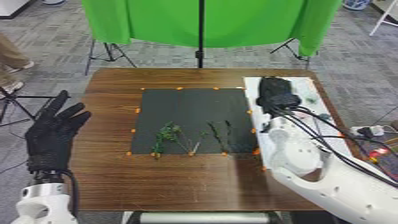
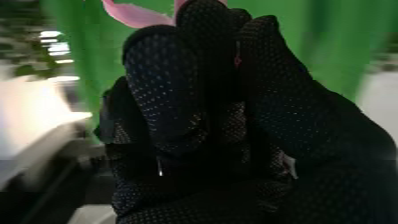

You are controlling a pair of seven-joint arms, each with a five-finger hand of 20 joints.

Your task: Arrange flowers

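While a blue-white pot (image 1: 356, 4) stands beyond, the right hand (image 1: 276, 94) clamps a pink flower (image 2: 139, 14), the left hand (image 1: 53, 137) spread.

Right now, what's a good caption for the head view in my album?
Green sprigs lie on a dark mat between the robot's open left hand and right hand.

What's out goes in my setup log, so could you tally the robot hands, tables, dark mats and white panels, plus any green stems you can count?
Robot hands: 2 (left hand, right hand)
Table: 1
Dark mat: 1
White panel: 1
Total: 5
The green stems overlap too much to count, so they're left out.
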